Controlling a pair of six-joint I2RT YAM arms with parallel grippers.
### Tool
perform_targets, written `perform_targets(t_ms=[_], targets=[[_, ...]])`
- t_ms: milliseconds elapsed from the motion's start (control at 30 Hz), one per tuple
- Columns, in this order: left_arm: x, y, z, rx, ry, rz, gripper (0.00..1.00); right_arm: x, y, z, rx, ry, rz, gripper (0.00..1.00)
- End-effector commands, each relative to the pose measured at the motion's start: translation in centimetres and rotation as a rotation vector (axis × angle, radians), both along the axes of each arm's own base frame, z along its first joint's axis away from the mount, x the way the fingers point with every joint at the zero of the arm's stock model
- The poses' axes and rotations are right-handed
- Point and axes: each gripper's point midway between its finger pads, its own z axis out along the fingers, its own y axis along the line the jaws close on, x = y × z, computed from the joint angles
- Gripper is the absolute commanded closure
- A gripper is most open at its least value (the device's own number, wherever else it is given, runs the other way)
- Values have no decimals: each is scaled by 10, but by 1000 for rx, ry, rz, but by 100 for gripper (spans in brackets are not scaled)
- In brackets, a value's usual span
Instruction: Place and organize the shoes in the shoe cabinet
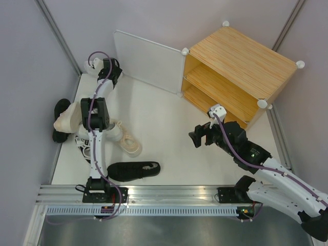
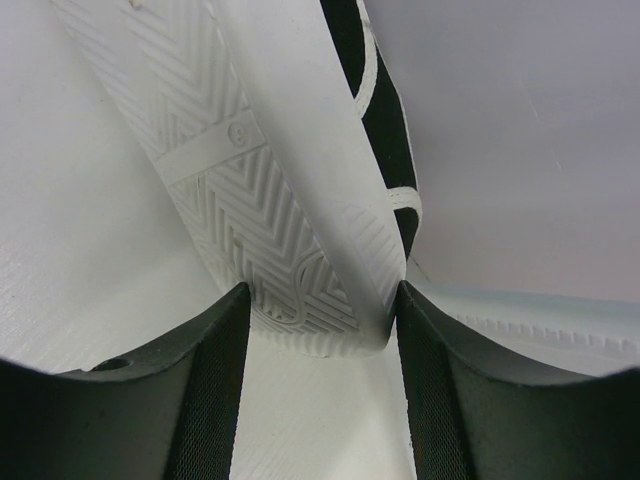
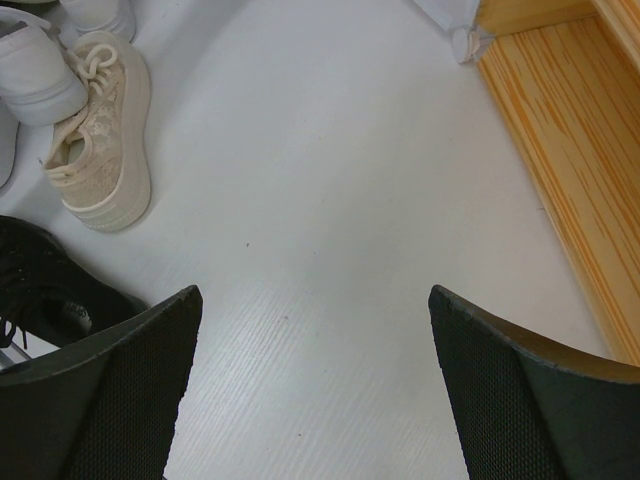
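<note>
My left gripper (image 1: 102, 65) reaches into the far left corner. In the left wrist view its fingers (image 2: 215, 370) press both sides of the end of a white-soled shoe with black trim (image 2: 300, 230), which lies on its side by the wall. My right gripper (image 1: 197, 136) is open and empty above the floor in front of the shoe cabinet (image 1: 241, 61). The cabinet's white door (image 1: 148, 61) stands open and its shelves show no shoes. A black shoe (image 1: 134, 170), a cream shoe (image 1: 129, 142) and a beige shoe (image 1: 64, 122) lie at the left.
More shoes sit partly under the left arm: a black one (image 1: 60, 108) and a white one with black trim (image 1: 82, 144). The right wrist view shows the cream shoe (image 3: 100, 140), a white shoe (image 3: 35, 75), the black shoe (image 3: 45, 290) and the cabinet's wooden shelf (image 3: 560, 150).
</note>
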Motion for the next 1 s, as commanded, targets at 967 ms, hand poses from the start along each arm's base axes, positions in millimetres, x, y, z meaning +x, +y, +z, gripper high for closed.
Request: perform_targets(t_ms=[967], targets=[[-123, 117, -5, 91, 249, 254, 98, -7, -1, 17, 61, -39, 11, 2]])
